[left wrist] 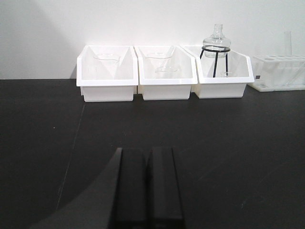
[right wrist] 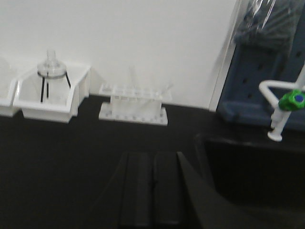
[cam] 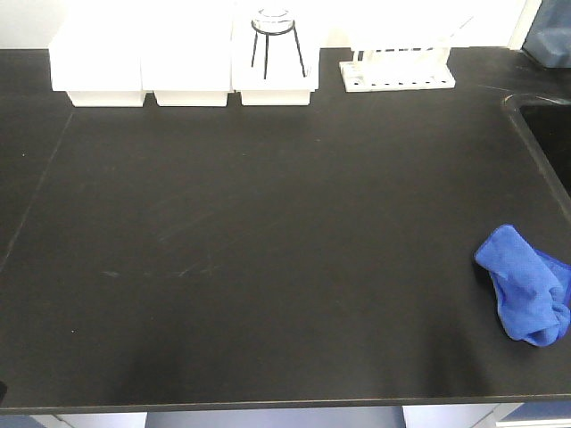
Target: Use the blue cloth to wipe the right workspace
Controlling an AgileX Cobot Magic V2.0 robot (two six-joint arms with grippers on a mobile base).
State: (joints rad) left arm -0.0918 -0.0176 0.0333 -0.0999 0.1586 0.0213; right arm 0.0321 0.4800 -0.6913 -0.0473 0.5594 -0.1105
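Plain white wall (left wrist: pixel 143 24), matte black benchtop (cam: pixel 268 223), recessed sink (cam: pixel 551 143) at right, blue pegboard (right wrist: pixel 257 81) behind it

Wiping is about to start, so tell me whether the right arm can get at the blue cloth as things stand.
Probably yes: the blue cloth lies bunched on open benchtop at front right, with nothing on or against it. The right claw is shut, so it must open first.
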